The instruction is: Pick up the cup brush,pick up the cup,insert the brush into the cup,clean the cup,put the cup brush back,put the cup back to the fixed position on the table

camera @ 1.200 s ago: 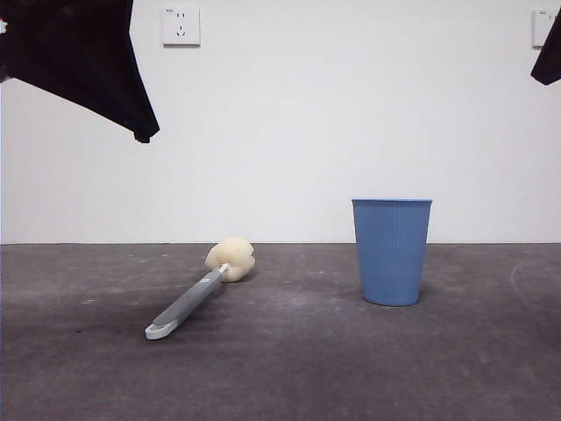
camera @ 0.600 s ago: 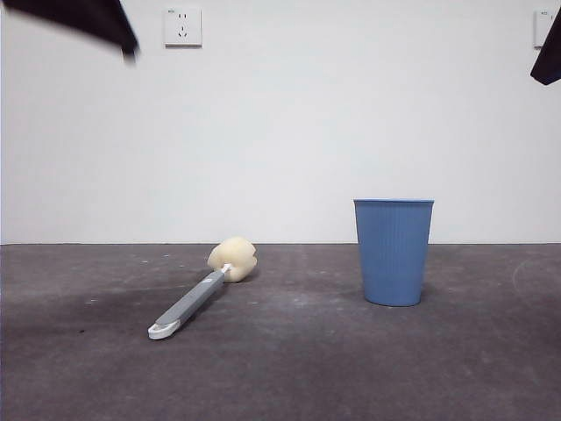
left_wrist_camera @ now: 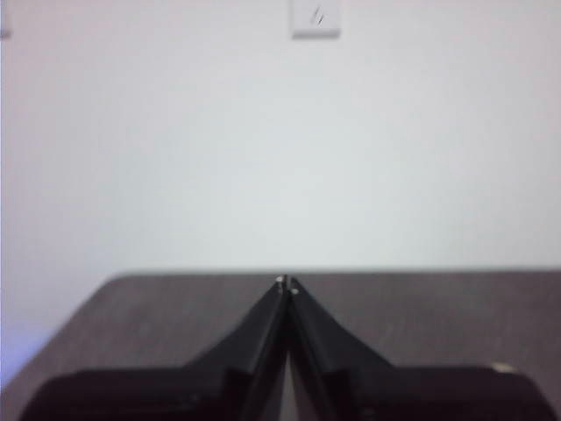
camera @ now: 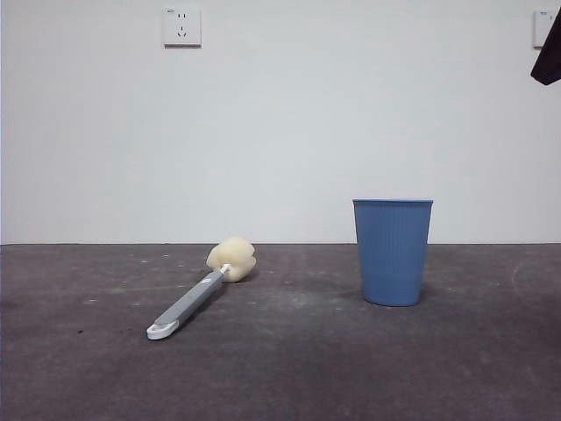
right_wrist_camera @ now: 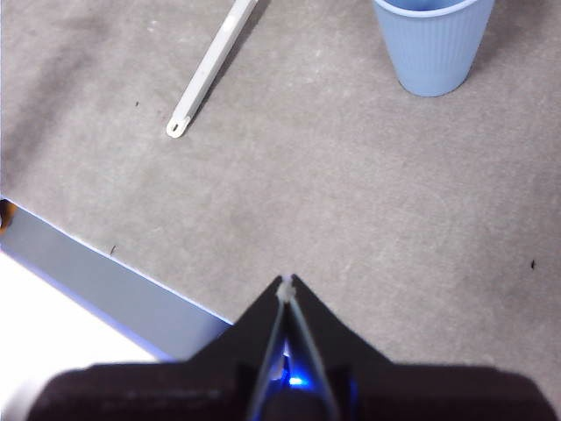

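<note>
Cup brush (camera: 200, 293) lying flat on the table (camera: 298, 368), left of centre in the front view. Its cream-yellow sponge head (camera: 231, 260) points to the far side, and its grey handle (camera: 188, 303) runs toward the near left, ending in a white tip (camera: 160, 331). Nothing grips the brush. In the right wrist view only the handle and white tip (right_wrist_camera: 178, 129) of the brush (right_wrist_camera: 210, 70) show; the head is cut off by the frame edge.

Cup (camera: 393, 252), blue and finely ribbed, stands upright on the table to the right of the brush, well apart from it, its open mouth upward. The right wrist view shows the lower part of the cup (right_wrist_camera: 431, 44) beyond the gripper.

Left gripper (left_wrist_camera: 286, 282) is clenched, its two black jaws meeting at the tips with nothing between them; it faces the far table edge and the white wall (left_wrist_camera: 280, 140), where a socket plate (left_wrist_camera: 316, 17) hangs.

Right gripper (right_wrist_camera: 287, 282) is likewise clenched and empty, held high above the near part of the table, well apart from both brush and cup. A black tip (camera: 548, 57) shows at the top right corner of the front view.
</note>
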Robot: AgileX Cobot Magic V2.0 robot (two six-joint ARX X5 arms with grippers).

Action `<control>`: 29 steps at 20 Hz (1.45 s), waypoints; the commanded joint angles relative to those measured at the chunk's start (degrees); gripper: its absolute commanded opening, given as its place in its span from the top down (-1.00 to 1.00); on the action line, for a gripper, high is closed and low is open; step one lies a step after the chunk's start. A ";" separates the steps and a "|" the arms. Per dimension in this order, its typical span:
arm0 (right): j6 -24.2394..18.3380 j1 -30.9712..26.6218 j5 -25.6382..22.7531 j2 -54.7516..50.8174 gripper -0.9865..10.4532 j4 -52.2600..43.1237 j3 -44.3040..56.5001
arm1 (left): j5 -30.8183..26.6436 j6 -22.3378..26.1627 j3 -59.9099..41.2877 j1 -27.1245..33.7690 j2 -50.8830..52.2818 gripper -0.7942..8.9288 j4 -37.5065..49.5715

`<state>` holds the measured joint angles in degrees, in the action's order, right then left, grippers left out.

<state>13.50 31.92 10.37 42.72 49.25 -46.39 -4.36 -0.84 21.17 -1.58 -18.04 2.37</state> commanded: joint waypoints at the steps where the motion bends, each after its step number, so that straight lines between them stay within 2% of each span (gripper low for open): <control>1: -0.33 0.11 -0.04 0.00 0.83 -0.28 -0.13 | 0.02 -1.05 -7.96 0.94 5.01 0.84 0.17; 8: -0.33 0.11 -0.04 0.00 0.83 -0.28 -0.13 | 0.02 -4.13 -19.80 1.31 13.55 0.84 -0.31; 16: -0.33 0.11 -0.07 0.00 0.83 -0.28 -0.13 | 0.28 -4.44 -20.44 1.60 17.94 0.84 -14.23; 29: -0.33 0.11 -0.07 0.00 0.83 -0.28 -0.13 | 0.20 -5.35 -20.44 1.68 17.92 0.84 -14.05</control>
<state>13.50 31.92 10.37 42.72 49.25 -46.39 -4.08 -5.67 1.39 -0.05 -0.27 -11.64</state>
